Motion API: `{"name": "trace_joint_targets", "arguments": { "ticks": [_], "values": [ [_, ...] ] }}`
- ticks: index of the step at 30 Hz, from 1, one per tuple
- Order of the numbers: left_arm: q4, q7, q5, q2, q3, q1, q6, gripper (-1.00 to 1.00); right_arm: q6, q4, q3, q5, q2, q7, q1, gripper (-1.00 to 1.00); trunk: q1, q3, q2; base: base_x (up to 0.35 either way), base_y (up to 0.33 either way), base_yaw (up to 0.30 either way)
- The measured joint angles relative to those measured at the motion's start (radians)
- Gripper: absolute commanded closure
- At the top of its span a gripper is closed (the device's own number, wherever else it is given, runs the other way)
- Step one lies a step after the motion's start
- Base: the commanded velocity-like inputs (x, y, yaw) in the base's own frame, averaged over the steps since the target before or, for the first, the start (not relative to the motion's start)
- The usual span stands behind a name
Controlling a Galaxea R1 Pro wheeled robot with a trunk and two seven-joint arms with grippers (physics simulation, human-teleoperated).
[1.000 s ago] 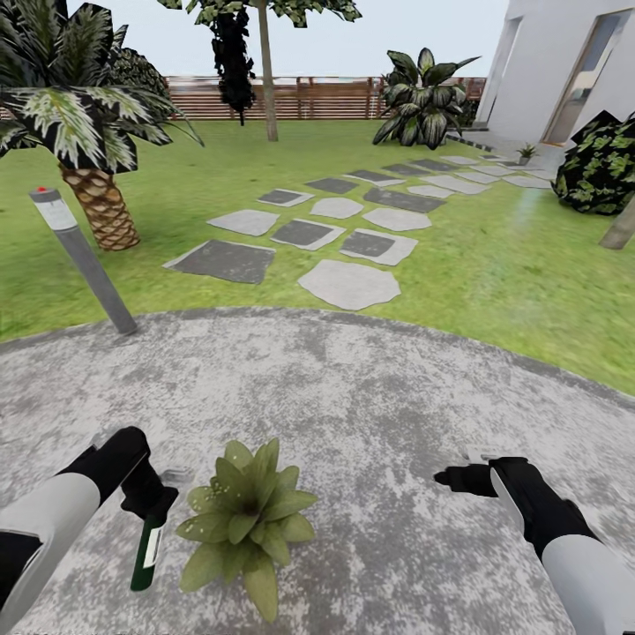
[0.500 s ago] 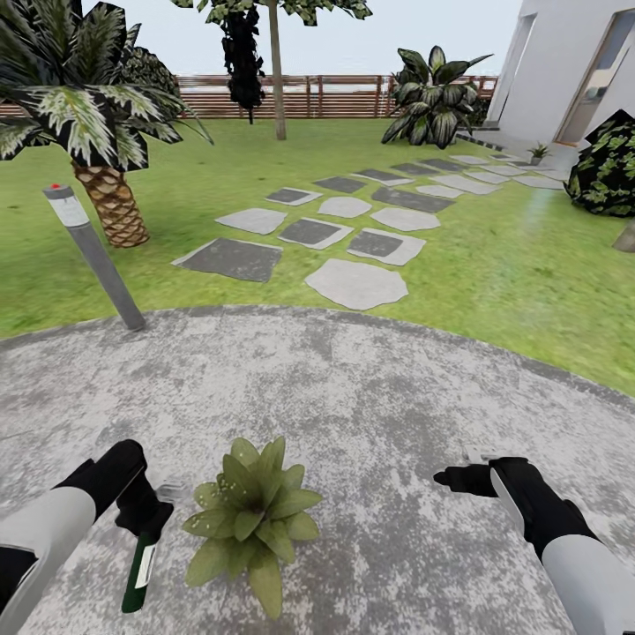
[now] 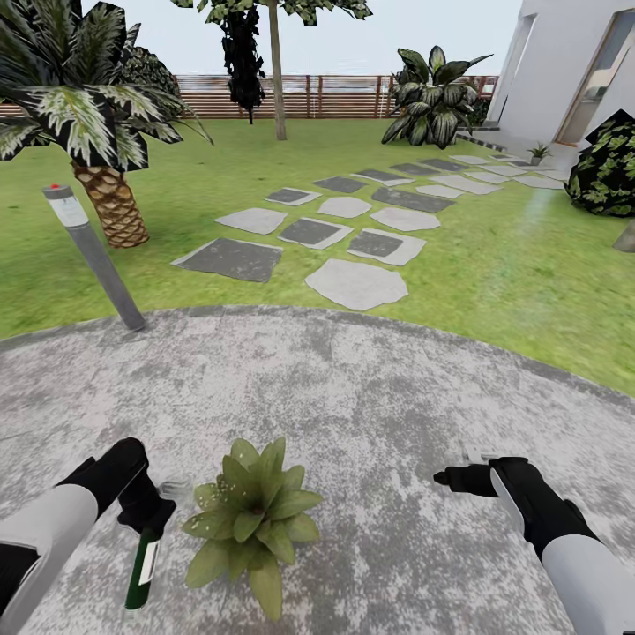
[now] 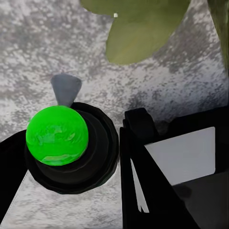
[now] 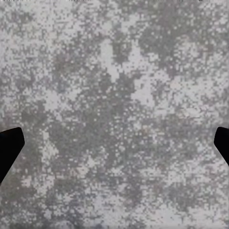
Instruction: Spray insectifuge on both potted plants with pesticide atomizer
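- The left gripper (image 3: 148, 520) is pinching the pesticide atomizer (image 3: 142, 564) near its top.
- The dark green bottle hangs down over the grey paving (image 3: 353, 397), just beside the potted plant (image 3: 251, 520).
- In the left wrist view, a bright green ball (image 4: 57, 135) sits on a black round part, with a leaf (image 4: 138, 33) past it.
- The right gripper (image 3: 451, 479) is spread wide with nothing in it, over bare paving.
- Behind lie the lawn (image 3: 494, 265), stepping stones (image 3: 355, 283) and a grey bollard post (image 3: 95, 256).
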Motion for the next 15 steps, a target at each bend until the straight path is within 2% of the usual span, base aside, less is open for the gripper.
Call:
{"name": "trace_joint_targets", "arguments": {
  "ticks": [4, 11, 15],
  "values": [
    [0.000, 0.001, 0.000, 0.000, -0.002, -0.004, -0.001, 1.00, 0.000, 0.000, 0.000, -0.001, 0.000, 0.000, 0.000, -1.00, 0.000, 0.000, 0.000, 0.104, 0.000, 0.000],
    [0.000, 0.000, -0.002, -0.002, -0.003, 0.001, -0.002, 1.00, 0.000, 0.000, 0.000, 0.000, 0.000, 0.000, 0.000, -1.00, 0.000, 0.000, 0.000, 0.011, 0.000, 0.000],
    [0.000, 0.000, -0.004, 0.002, -0.004, 0.033, -0.003, 1.00, 0.000, 0.000, 0.000, 0.000, 0.000, 0.000, 0.000, -1.00, 0.000, 0.000, 0.000, 0.000, 0.000, 0.000]
  ]
}}
